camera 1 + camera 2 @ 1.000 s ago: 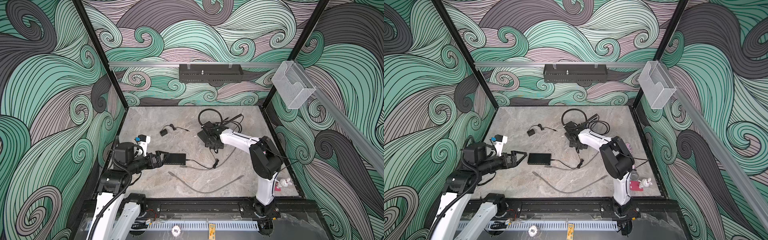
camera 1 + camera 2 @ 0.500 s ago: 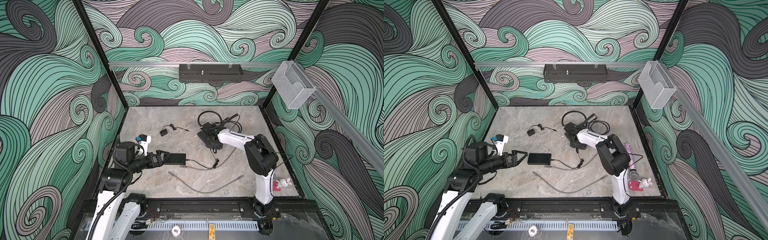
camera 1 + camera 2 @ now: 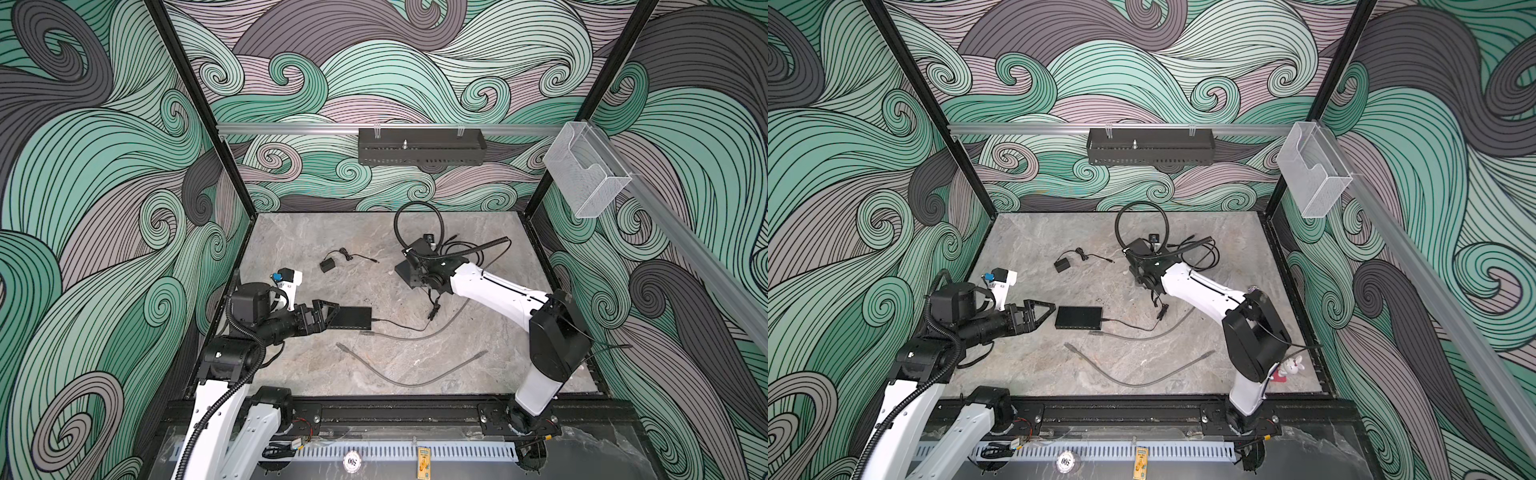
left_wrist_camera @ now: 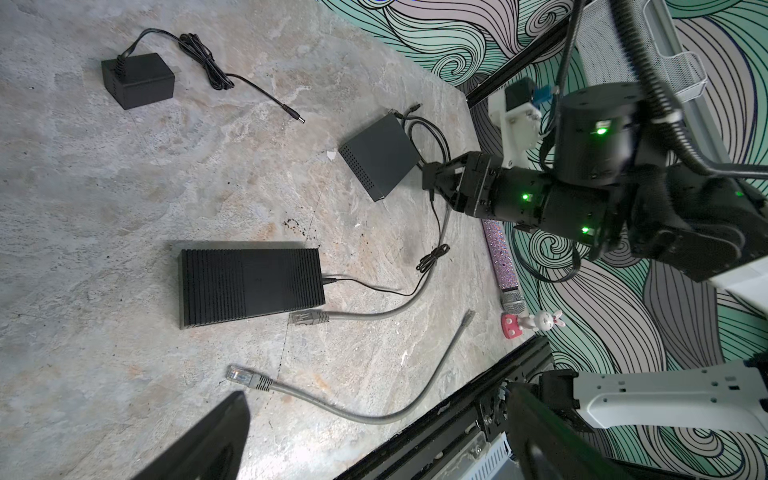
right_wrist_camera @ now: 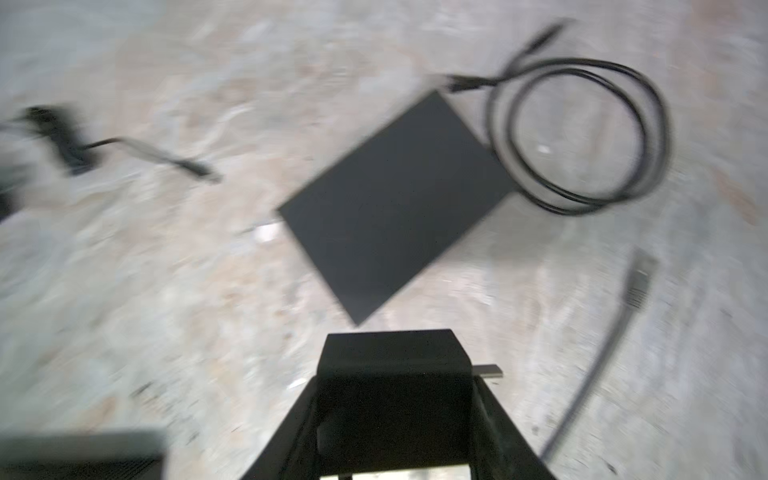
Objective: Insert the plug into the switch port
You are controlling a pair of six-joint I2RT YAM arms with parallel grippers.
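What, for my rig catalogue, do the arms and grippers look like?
The left arm and right arm have white shells and black joint housings. The left gripper and right gripper carry black triangular fingers. Black corrugated conduit runs along each; green lights dot the right arm.

Round front badge [image 3: 351, 461] reads "00S"
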